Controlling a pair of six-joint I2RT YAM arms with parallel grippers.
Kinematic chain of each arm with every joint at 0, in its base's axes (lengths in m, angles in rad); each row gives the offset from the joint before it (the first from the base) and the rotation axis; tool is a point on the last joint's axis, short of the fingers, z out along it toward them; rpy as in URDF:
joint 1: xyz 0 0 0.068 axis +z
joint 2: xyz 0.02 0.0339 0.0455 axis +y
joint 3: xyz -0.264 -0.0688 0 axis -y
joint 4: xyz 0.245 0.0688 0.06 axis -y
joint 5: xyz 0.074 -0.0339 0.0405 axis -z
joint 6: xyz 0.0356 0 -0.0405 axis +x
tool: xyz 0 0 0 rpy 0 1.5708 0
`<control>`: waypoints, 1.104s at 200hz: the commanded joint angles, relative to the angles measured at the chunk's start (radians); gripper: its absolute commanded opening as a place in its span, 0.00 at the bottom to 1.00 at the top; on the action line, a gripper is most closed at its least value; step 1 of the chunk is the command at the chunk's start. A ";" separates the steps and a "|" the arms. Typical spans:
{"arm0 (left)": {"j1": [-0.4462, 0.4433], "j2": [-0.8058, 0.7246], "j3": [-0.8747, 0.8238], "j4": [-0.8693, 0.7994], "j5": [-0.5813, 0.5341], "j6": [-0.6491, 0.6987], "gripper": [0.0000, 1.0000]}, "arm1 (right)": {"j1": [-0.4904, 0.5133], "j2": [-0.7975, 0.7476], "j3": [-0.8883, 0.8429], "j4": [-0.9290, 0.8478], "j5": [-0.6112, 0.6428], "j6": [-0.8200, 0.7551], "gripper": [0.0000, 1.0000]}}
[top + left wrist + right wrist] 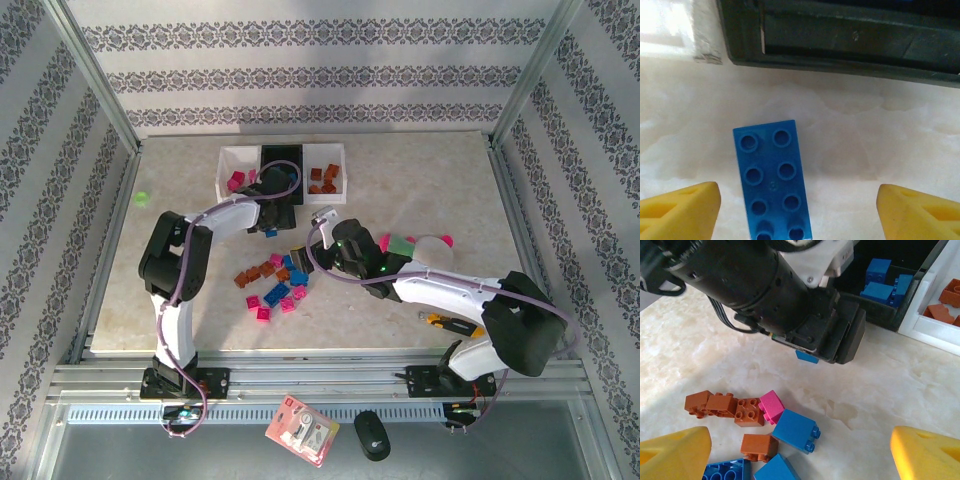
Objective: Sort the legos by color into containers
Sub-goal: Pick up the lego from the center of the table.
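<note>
I see a dozen-odd legos (272,285) loose near the black bin (283,155), others binned. Left gripper (797,197) released, straddling a blue brick (771,175); right gripper (800,445) released.

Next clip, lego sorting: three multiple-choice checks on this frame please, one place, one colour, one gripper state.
1. The blue eight-stud plastic brick lies: A on the table just before the black rectangular bin; B inside that bin; C in a white bin.
2. The bricks in the right-hand white rectangular bin are: A blue; B orange-brown; C green.
3. The left gripper is: A shut on the brick; B shut, empty; C open, astride the brick.
A: bare table surrounds it. B: the top view shows it. C: gaps beside both yellow fingers.
</note>
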 commanded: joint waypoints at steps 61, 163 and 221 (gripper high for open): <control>0.020 0.036 0.001 0.023 0.019 -0.016 0.37 | 0.011 -0.037 -0.014 0.040 0.024 -0.001 0.92; -0.003 -0.111 0.119 -0.092 0.064 0.019 0.32 | -0.010 -0.103 -0.053 0.057 0.057 0.009 0.93; 0.036 0.057 0.418 -0.167 0.044 0.105 0.32 | -0.017 -0.098 -0.061 0.064 0.056 0.023 0.92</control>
